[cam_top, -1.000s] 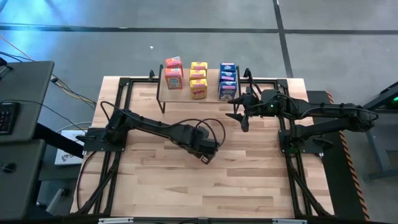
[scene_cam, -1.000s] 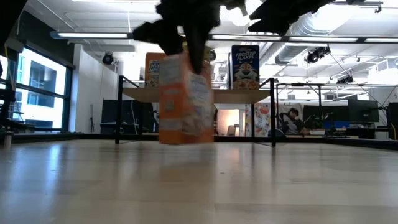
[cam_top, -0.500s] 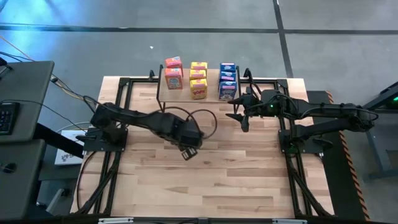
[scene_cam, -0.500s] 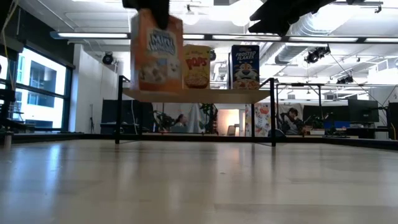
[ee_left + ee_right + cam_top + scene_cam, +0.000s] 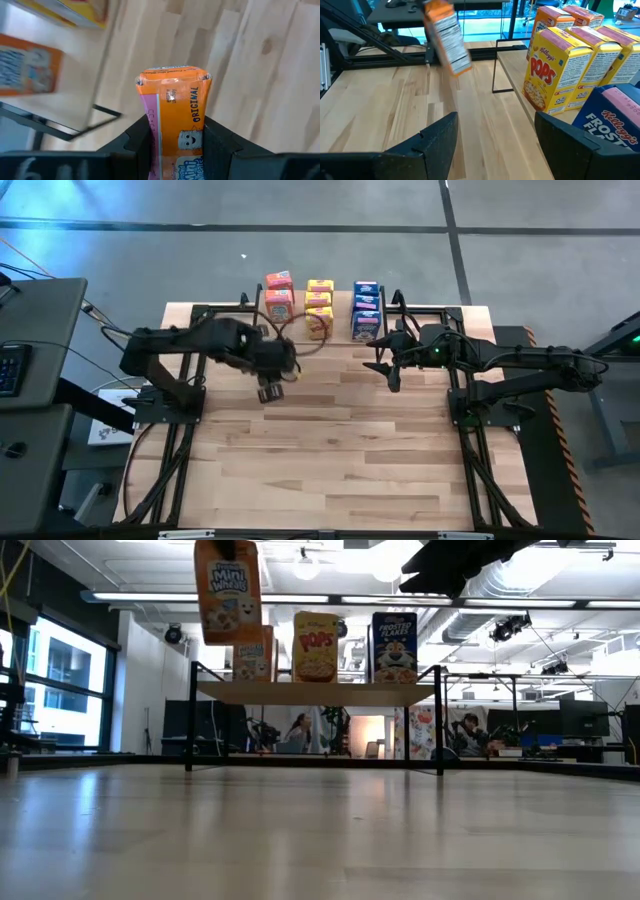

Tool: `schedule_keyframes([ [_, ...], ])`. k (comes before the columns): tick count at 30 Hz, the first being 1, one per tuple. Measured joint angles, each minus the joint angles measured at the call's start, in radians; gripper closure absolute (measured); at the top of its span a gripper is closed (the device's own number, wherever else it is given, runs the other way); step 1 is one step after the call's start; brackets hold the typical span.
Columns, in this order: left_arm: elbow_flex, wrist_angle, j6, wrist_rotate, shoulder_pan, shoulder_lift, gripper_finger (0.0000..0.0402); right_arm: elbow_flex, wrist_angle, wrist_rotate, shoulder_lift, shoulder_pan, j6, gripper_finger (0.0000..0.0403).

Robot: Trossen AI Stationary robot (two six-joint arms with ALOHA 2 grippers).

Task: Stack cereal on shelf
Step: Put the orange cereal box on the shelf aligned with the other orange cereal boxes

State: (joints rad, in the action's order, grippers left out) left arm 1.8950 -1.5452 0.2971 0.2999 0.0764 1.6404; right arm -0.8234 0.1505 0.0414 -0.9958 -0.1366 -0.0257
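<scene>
My left gripper is shut on an orange-red Mini Wheats cereal box, which is up in the air just in front of the shelf's left end. The shelf has a light wooden top on black legs and stands at the table's far edge. On it stand two orange-red boxes, three yellow boxes and three blue boxes. My right gripper is open and hovers by the shelf's right end, next to the blue boxes. My left gripper pinches the cereal box's upper end between its two fingers, one on each broad face. The fingers come from above, pointing down. The box hangs below them, lifted clear of the table and slightly tilted.
Black frame rails run along the table's left and right sides. The light wooden tabletop is bare from its middle to its near edge. A desk with a keyboard stands beyond the table's left edge.
My left gripper has moved up and toward the table's far and left edges, closing on the shelf's left end. The orange-red box went with it, from table height to above the level of the shelf top. My right arm has kept still.
</scene>
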Motion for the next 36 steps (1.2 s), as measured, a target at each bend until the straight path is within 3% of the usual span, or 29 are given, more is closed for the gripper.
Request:
schedule_keyframes([
  [9, 0.000, 0.006, -0.368, -0.002, -0.184, -0.056, 0.0282, 0.000, 0.003, 0.000, 0.000, 0.000, 0.000, 0.0146],
  [17, 0.000, 0.090, -0.668, -0.086, -0.357, -0.056, 0.0282, 0.000, 0.003, 0.000, 0.000, 0.000, 0.000, 0.0146],
  [26, 0.000, 0.102, -0.804, -0.198, -0.503, -0.026, 0.0282, 0.000, 0.003, 0.000, 0.000, 0.000, 0.000, 0.0146],
  [36, 0.000, 0.104, -0.869, -0.263, -0.576, 0.057, 0.0282, 0.000, 0.003, 0.000, 0.000, 0.000, 0.000, 0.0146],
])
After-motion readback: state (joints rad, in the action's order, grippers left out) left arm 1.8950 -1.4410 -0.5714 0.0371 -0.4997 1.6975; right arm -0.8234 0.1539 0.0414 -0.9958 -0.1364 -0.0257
